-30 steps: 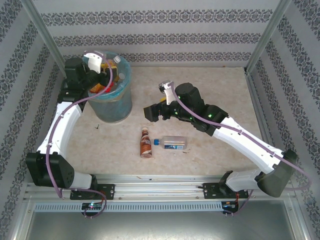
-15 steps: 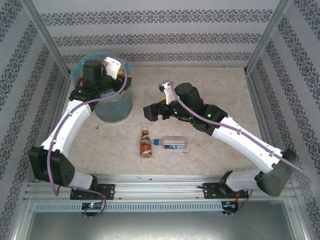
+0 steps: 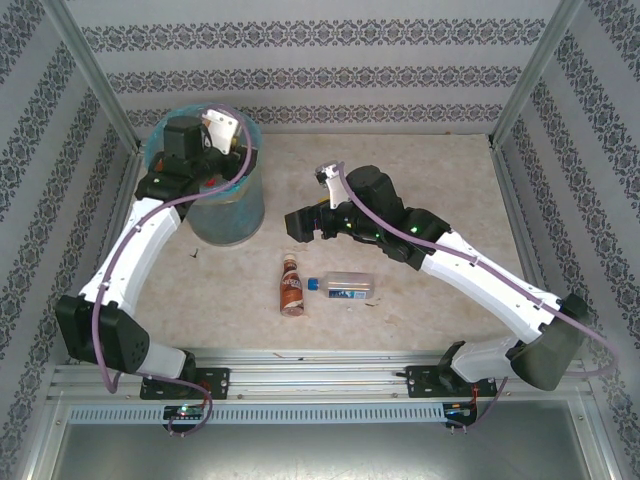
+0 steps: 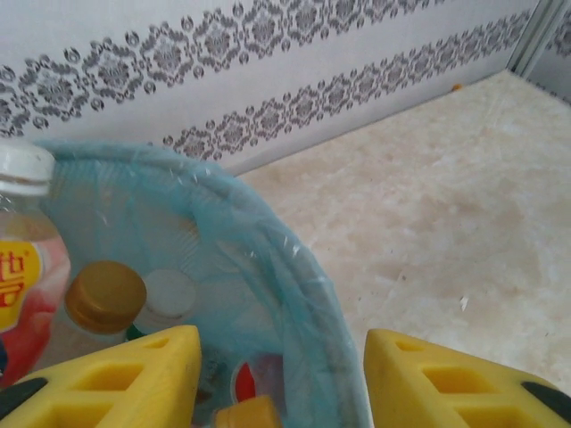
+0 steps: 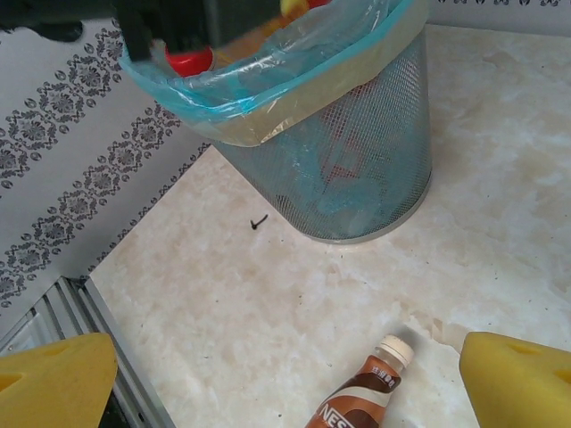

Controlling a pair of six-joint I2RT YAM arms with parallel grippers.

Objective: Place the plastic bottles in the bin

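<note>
The bin (image 3: 228, 205) is a mesh bucket lined with a light-blue bag, at the table's back left. Inside it lie several plastic bottles, among them one with a white cap and red label (image 4: 20, 267) and one with a brown cap (image 4: 105, 296). My left gripper (image 4: 281, 388) hangs open over the bin's rim (image 4: 299, 276), holding nothing; from above the left gripper (image 3: 232, 150) sits over the bin. A brown-labelled bottle (image 3: 292, 285) and a clear bottle with a blue cap (image 3: 345, 286) lie on the table. My right gripper (image 3: 298, 224) stands open above the brown bottle (image 5: 366, 399).
A small black screw (image 5: 259, 221) lies on the table beside the bin (image 5: 343, 152). Patterned walls close off the back and sides, and a metal rail (image 3: 320, 375) runs along the near edge. Bare tabletop stretches to the right of the bin.
My left arm has edged to the right over the bin. The right gripper has barely moved. Both bottles on the table have stayed put.
</note>
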